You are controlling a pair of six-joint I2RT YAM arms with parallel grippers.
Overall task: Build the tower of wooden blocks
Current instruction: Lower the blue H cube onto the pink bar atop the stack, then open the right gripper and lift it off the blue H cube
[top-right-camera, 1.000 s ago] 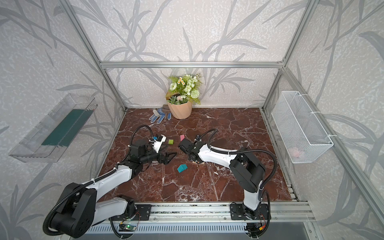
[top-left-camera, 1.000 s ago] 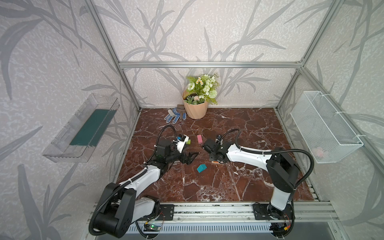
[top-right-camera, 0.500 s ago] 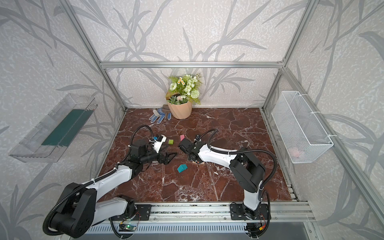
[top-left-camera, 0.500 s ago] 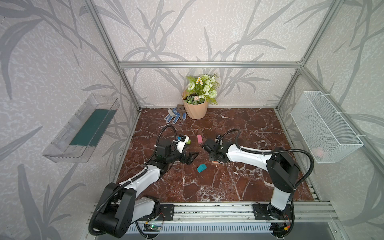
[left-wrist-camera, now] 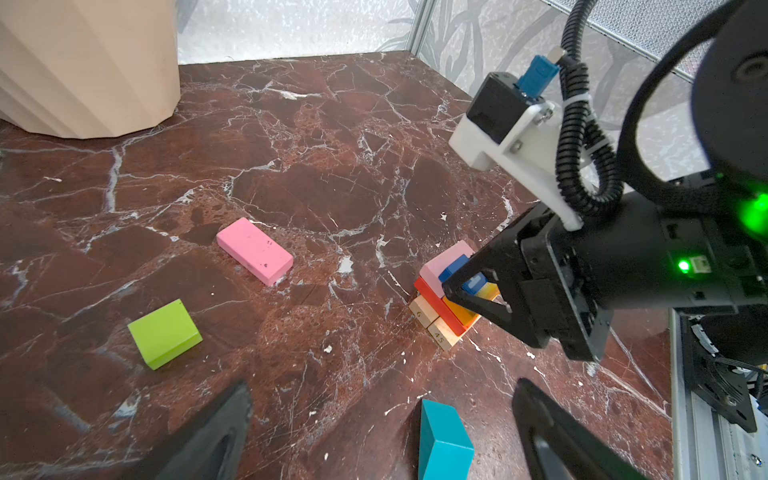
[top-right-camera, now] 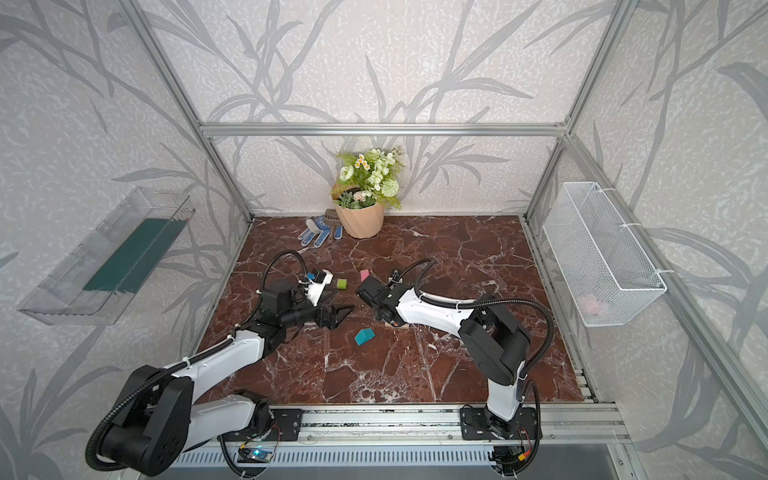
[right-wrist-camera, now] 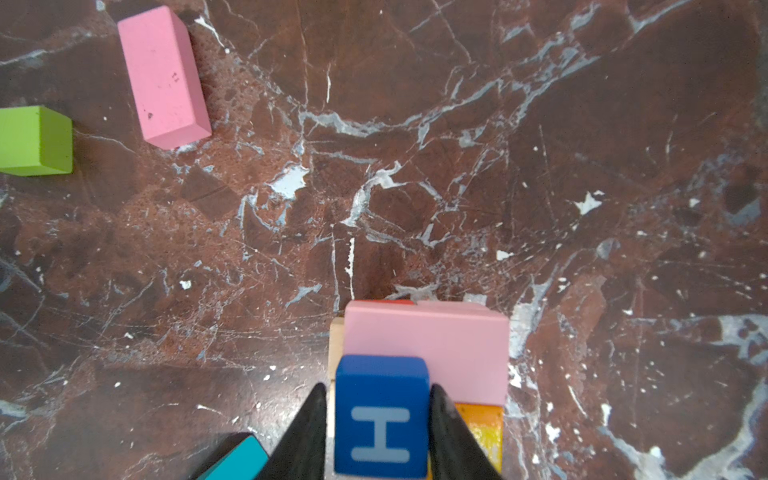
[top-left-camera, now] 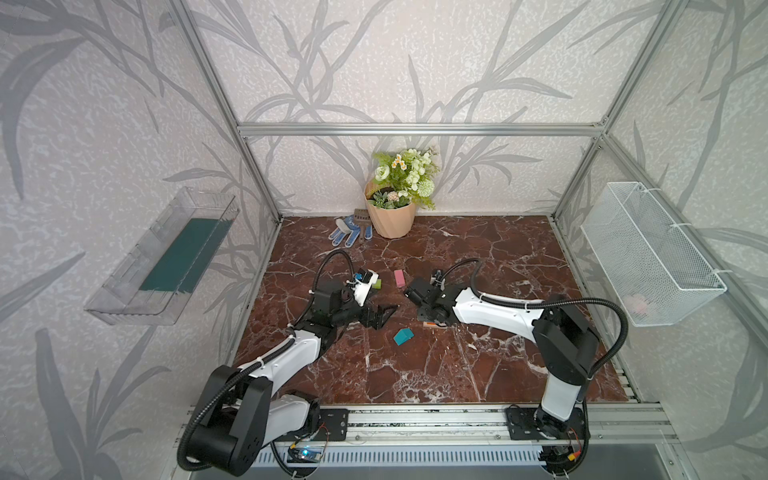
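The right gripper [right-wrist-camera: 377,386] is over the tower [left-wrist-camera: 441,305], a small stack of tan, red, orange and pink blocks on the bench [left-wrist-camera: 332,166]. Its fingers stand close on both sides of the blue cube [right-wrist-camera: 381,415]; if they press it, one cannot tell. The left gripper [left-wrist-camera: 382,385], fingers wide open, is near the teal piece [left-wrist-camera: 442,440]. A pink block [left-wrist-camera: 254,256] and a green cube [left-wrist-camera: 164,333] lie apart.

Layout as found. In a top view the tower [top-left-camera: 433,326] stands just right of centre. The H cube [right-wrist-camera: 381,415] sits on it, between the jaws of my right gripper [right-wrist-camera: 376,388]. The house-shaped piece [top-left-camera: 403,336] lies lower left of the tower. The loose oblong [top-left-camera: 398,277] lies above it, with the cube [top-right-camera: 341,283] further left. The flowerpot [top-left-camera: 390,216] stands at the rear, gloves [top-left-camera: 345,232] on its left.
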